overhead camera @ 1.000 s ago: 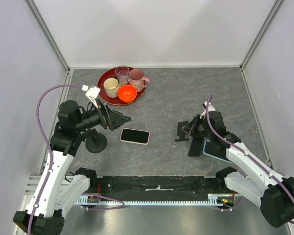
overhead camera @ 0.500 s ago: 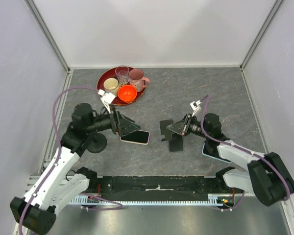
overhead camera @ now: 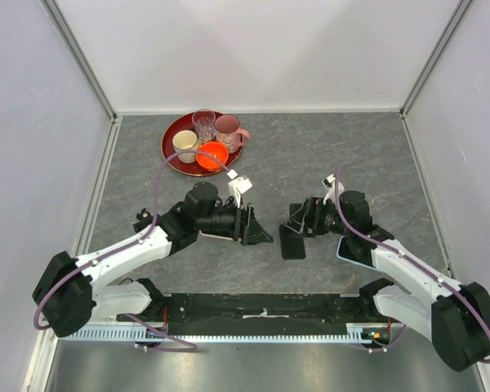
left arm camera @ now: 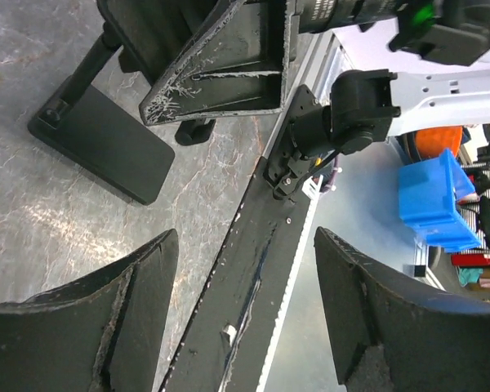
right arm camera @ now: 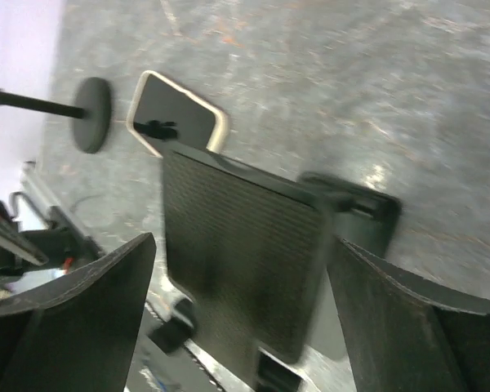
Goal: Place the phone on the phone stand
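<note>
Now I note my left pincer (overhead camera: 260, 234), released and empty, has swung over the phone (right arm camera: 177, 122) mid-worktop, while my right pincer (overhead camera: 296, 220), also released, has backed beside the phone stand (overhead camera: 293, 242).

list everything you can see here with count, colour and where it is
phone stand: 1, black, table centre, right of the left claw, in front of the right claw
phone: 1, dark screen, pale case, flat on the table; hidden under the left arm in the top view
second phone: 1, blue edge, under the right arm
tray: 1, red, round, far left of the table
cups on the tray: 3, cream, clear glass, pink
bowl: 1, orange, on the tray's near edge
round-based stand: 1, black, near left
table: 1, grey marbled
left claw: 1, black, open, empty
right claw: 1, black, open, around the phone stand
</note>
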Tool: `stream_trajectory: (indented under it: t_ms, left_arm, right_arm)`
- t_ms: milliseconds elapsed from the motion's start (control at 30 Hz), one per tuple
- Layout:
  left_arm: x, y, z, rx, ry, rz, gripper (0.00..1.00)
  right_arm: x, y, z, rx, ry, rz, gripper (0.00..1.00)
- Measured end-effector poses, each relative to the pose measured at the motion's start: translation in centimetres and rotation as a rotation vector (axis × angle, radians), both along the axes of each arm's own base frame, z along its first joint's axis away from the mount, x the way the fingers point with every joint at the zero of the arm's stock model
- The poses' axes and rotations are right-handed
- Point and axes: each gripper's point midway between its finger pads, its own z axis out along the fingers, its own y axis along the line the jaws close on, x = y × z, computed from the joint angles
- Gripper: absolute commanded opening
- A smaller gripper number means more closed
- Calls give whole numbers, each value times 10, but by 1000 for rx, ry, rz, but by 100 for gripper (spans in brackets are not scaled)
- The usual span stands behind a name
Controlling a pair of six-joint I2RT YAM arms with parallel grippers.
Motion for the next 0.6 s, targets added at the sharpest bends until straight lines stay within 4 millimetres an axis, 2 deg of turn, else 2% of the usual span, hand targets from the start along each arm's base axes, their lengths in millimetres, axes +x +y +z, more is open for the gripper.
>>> stream_trajectory:
  t_ms: [33,133,367,467,600]
  left_arm:
    - [0,-4,-4,3,1,-7,72]
    - [2,-17,-17,10,7,-17,69]
    - [-1,-48,-54,63,71,-61,66]
    - [4,-60,-57,66,85,-67,67]
    - [14,-73,-49,41,76,-63,72]
  right_arm:
    - [-1,-5,-2,-28,9,-17,98]
    - [-7,-20,-9,-102,50,-71,98]
    - [-10,-54,-2,-235,92,-218,98]
    - [-11,-62,4,-265,88,-247,98]
    - [-16,-56,13,-237,63,-198,98]
